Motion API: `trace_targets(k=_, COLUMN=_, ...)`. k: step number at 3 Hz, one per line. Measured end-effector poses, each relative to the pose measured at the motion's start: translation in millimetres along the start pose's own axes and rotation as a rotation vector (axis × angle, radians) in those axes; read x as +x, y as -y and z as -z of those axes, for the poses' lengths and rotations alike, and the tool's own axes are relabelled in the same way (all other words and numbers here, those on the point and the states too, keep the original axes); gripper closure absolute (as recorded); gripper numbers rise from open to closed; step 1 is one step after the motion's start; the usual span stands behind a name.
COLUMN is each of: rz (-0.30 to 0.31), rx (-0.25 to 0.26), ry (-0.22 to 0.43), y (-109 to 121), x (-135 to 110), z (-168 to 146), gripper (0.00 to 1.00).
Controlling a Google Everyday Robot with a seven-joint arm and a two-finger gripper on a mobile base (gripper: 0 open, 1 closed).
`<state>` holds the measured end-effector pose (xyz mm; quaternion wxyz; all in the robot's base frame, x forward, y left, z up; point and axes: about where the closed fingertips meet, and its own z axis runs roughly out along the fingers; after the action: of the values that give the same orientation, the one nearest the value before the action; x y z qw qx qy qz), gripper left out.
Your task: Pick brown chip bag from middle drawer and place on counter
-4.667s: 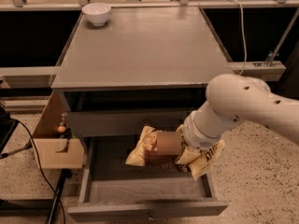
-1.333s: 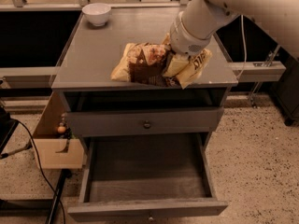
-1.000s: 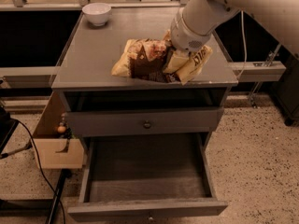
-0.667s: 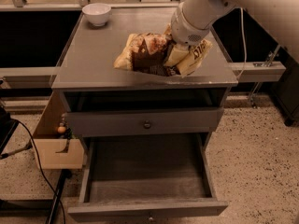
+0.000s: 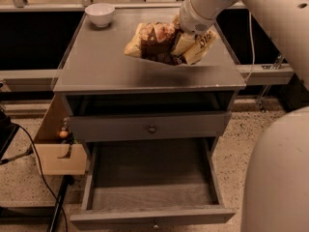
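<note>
My gripper (image 5: 186,41) is shut on the brown chip bag (image 5: 153,43), a crinkled dark brown bag with pale yellow ends. It holds the bag just above the right middle of the grey counter (image 5: 106,66). The bag's left end points toward the counter's middle and its shadow falls on the top below it. The white arm comes in from the upper right and hides part of the bag's top. The middle drawer (image 5: 152,178) stands pulled open below, and its grey tray is bare.
A white bowl (image 5: 100,14) sits at the counter's far left corner. A closed drawer front with a round dark knob (image 5: 151,128) is above the open drawer. A wooden box (image 5: 58,153) and a black cable (image 5: 34,158) lie on the floor at left.
The bag has been lifted out of the middle drawer and carried up over the counter. In the last second it has moved a little farther back and right over the top.
</note>
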<state>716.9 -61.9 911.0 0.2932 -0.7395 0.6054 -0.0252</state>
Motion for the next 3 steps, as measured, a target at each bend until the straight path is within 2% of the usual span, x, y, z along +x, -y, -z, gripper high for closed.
trace_targets(k=1, rz=-0.051, rx=0.018, ry=0.083, y=15.7, x=11.4, z=-23.1, gripper=1.0)
trace_targets(k=2, rz=-0.087, rx=0.018, ry=0.15, y=20.1, x=15.1, z=-35.4, gripper=1.0)
trace_targets(k=3, rz=-0.112, rx=-0.009, ry=0.197, y=15.4, x=17.0, z=-47.0, gripper=1.0)
